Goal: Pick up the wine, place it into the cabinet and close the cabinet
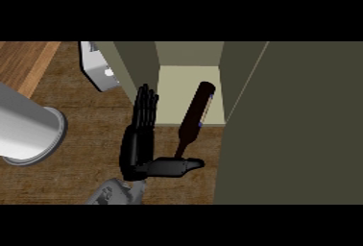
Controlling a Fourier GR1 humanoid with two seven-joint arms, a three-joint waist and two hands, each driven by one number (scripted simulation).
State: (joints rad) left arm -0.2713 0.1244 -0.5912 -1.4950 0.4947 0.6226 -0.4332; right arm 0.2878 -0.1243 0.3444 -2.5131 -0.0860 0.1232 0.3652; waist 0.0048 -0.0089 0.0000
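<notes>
Up at 12 o'clock, the bottle pokes into the cabinet. Left hand at its 9 (fingers straight, gripping nothing).

The following are being recorded: counter, matt grained wood; wine bottle, dark smooth glass; cabinet, flat matt olive panels; left hand, smooth black plastic; cylinder, smooth grey metal.

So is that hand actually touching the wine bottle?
Cannot tell: in the head view the thumb of the left hand overlaps the neck of the wine bottle, heights hidden.
</notes>
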